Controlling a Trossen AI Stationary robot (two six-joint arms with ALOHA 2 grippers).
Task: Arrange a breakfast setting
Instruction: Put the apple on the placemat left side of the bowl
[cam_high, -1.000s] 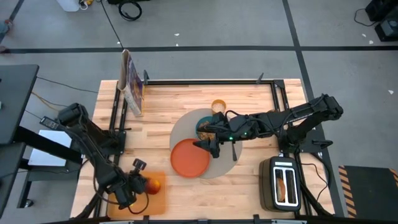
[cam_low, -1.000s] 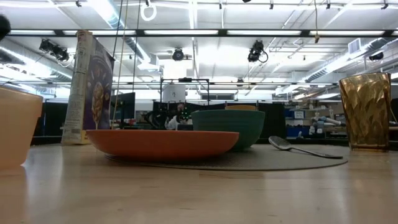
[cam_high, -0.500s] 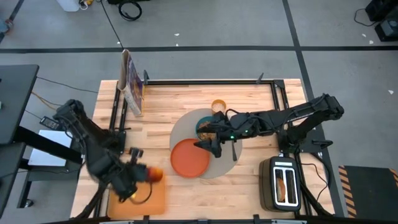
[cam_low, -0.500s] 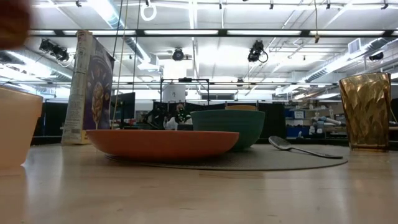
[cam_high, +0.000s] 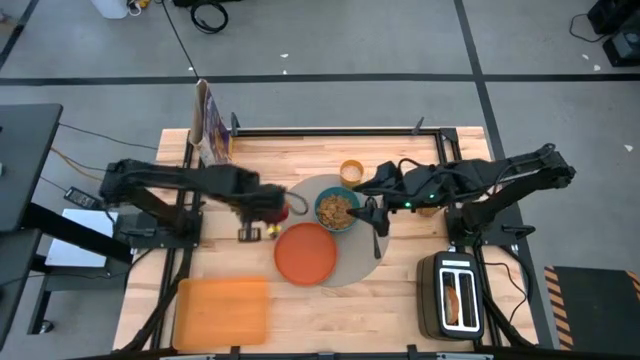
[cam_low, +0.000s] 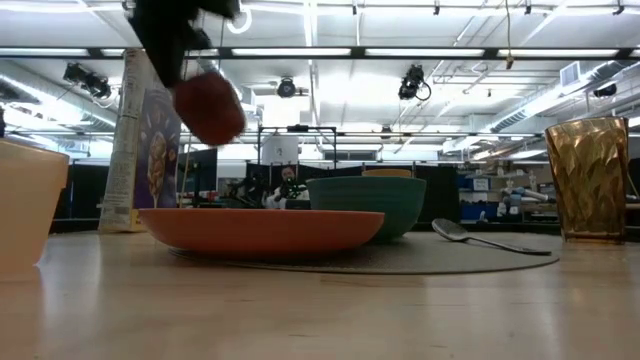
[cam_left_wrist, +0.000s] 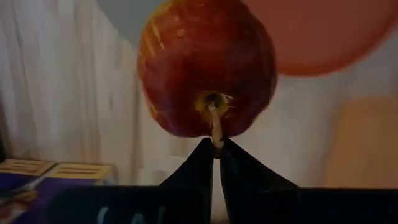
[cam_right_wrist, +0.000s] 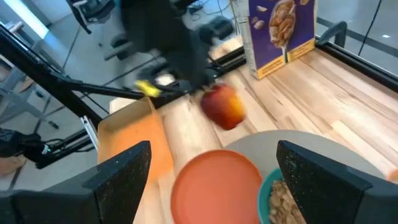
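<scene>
- left claw (cam_high: 283, 208) is clamping the red apple (cam_high: 296, 207) by its stem, fingers pinched right down to a sliver, and it's holding the apple up in the air over the counter (cam_high: 400, 290), just off the left edge of the round grey placemat (cam_high: 362, 262)
- from the low camera the apple (cam_low: 209, 109) is hanging well above the orange plate (cam_low: 262, 229), nothing under it touching it
- the left wrist cam is basically all apple (cam_left_wrist: 207, 65), stem pointing down at the two dark fingers (cam_left_wrist: 193, 171), a bit of the plate behind it
- right claw (cam_high: 372, 207) is sitting wide open with nothing in it, hovering over the placemat just right of the teal bowl (cam_high: 337, 209)
- the bowl is sitting on the placemat behind the plate (cam_high: 306, 254) and has cereal in it
- metal spoon (cam_high: 377, 242) is lying on the right part of the placemat, beside the bowl
- small yellow cup (cam_high: 351, 172) is standing on the bare wood just past the placemat's far edge
- cereal box (cam_high: 211, 130) is standing upright at the far left corner of the counter
- orange cutting board (cam_high: 221, 307) is lying at the near left corner
- toaster (cam_high: 456, 294) is sitting at the near right corner with something toasty in one slot
- right wrist cam is catching the apple (cam_right_wrist: 222, 106) mid-air with the cutting board (cam_right_wrist: 134, 140) off beyond it
</scene>
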